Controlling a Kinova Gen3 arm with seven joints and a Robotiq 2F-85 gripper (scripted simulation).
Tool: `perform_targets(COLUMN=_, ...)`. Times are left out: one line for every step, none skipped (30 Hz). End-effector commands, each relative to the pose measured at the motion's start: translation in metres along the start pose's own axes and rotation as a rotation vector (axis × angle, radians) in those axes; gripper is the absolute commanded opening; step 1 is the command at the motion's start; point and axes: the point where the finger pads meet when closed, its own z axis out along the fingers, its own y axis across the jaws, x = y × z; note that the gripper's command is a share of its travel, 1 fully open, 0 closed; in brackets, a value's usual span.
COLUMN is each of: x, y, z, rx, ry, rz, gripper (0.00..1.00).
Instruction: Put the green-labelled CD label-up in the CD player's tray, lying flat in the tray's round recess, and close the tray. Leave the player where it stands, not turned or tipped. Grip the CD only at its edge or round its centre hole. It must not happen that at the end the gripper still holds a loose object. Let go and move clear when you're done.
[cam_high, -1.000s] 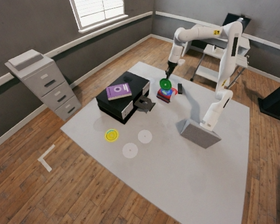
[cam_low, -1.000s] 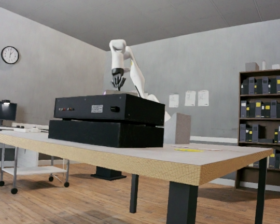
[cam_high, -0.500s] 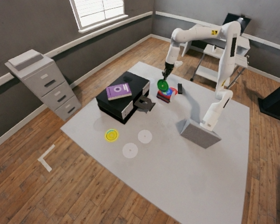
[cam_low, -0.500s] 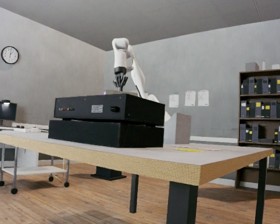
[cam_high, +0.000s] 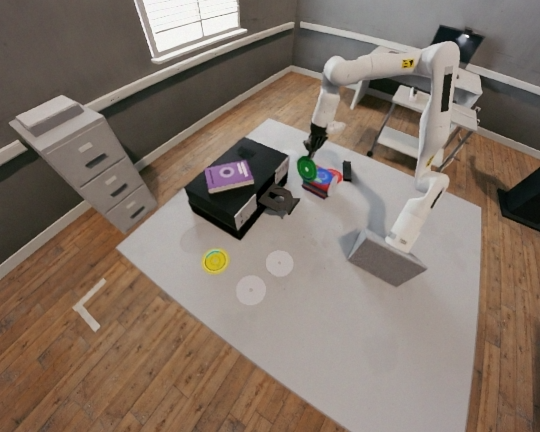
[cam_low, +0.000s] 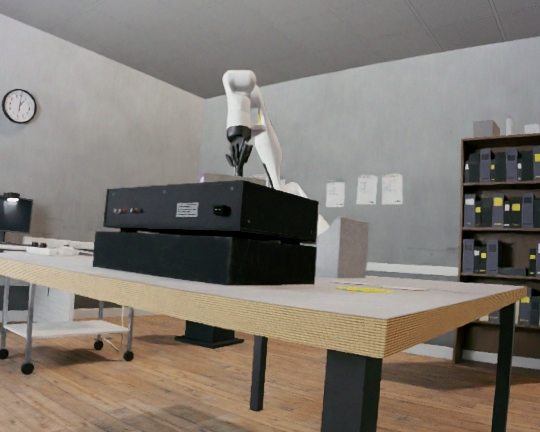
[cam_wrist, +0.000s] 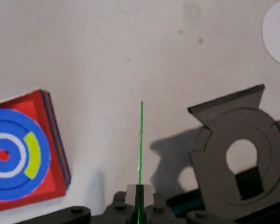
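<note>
The green-labelled CD (cam_high: 307, 169) (cam_wrist: 141, 135) hangs on edge from my gripper (cam_high: 312, 152) (cam_low: 239, 173) (cam_wrist: 139, 200), which is shut on its edge. Its green face shows in the top view; in the wrist view it is seen edge-on as a thin line. The black CD player (cam_high: 200, 176) (cam_low: 170, 206) stands on another black box (cam_low: 160, 252). Its dark tray (cam_high: 268, 199) (cam_wrist: 212, 172) is out, with an empty round recess and a central opening. The CD is beside the tray, above table height, not over the recess. The exterior view does not show the CD or the tray.
A purple book (cam_high: 220, 179) lies on the player. A blue CD (cam_high: 324, 175) (cam_wrist: 10, 189) lies on red cases (cam_wrist: 58, 190) near the held CD. A small black block (cam_high: 347, 171), a yellow CD (cam_high: 215, 263), pale discs (cam_high: 279, 267) (cam_high: 251, 297) and a grey wedge (cam_high: 385, 260) are around.
</note>
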Motion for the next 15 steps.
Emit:
perform_targets(x=0.001, y=0.013, z=0.003, rx=0.009, ry=-0.004, rz=0.007, gripper=0.11)
perform_targets(x=0.001, y=0.013, z=0.003, rx=0.009, ry=-0.004, rz=0.007, gripper=0.11)
perform_targets(x=0.001, y=0.016, z=0.004, rx=0.009, ry=-0.006, rz=0.017, gripper=0.11)
perform_targets(x=0.001, y=0.020, z=0.004, rx=0.009, ry=-0.007, rz=0.026, gripper=0.11)
perform_targets(x=0.001, y=0.024, z=0.005, rx=0.009, ry=-0.008, rz=0.036, gripper=0.11)
perform_targets(x=0.001, y=0.027, z=0.005, rx=0.009, ry=-0.009, rz=0.045, gripper=0.11)
perform_targets(x=0.000, y=0.031, z=0.006, rx=0.009, ry=-0.011, rz=0.055, gripper=0.11)
perform_targets(x=0.000, y=0.035, z=0.006, rx=0.009, ry=-0.012, rz=0.065, gripper=0.11)
perform_targets(x=0.000, y=0.038, z=0.007, rx=0.009, ry=-0.013, rz=0.074, gripper=0.11)
perform_targets(x=0.000, y=0.042, z=0.007, rx=0.009, ry=-0.014, rz=0.084, gripper=0.11)
perform_targets(x=0.000, y=0.046, z=0.008, rx=0.009, ry=-0.016, rz=0.093, gripper=0.11)
perform_targets(x=0.000, y=0.049, z=0.008, rx=0.009, ry=-0.017, rz=0.103, gripper=0.11)
perform_targets(x=0.000, y=0.053, z=0.009, rx=0.009, ry=-0.018, rz=0.112, gripper=0.11)
perform_targets(x=0.000, y=0.057, z=0.010, rx=0.009, ry=-0.019, rz=0.122, gripper=0.11)
perform_targets(x=0.000, y=0.060, z=0.010, rx=0.009, ry=-0.020, rz=0.131, gripper=0.11)
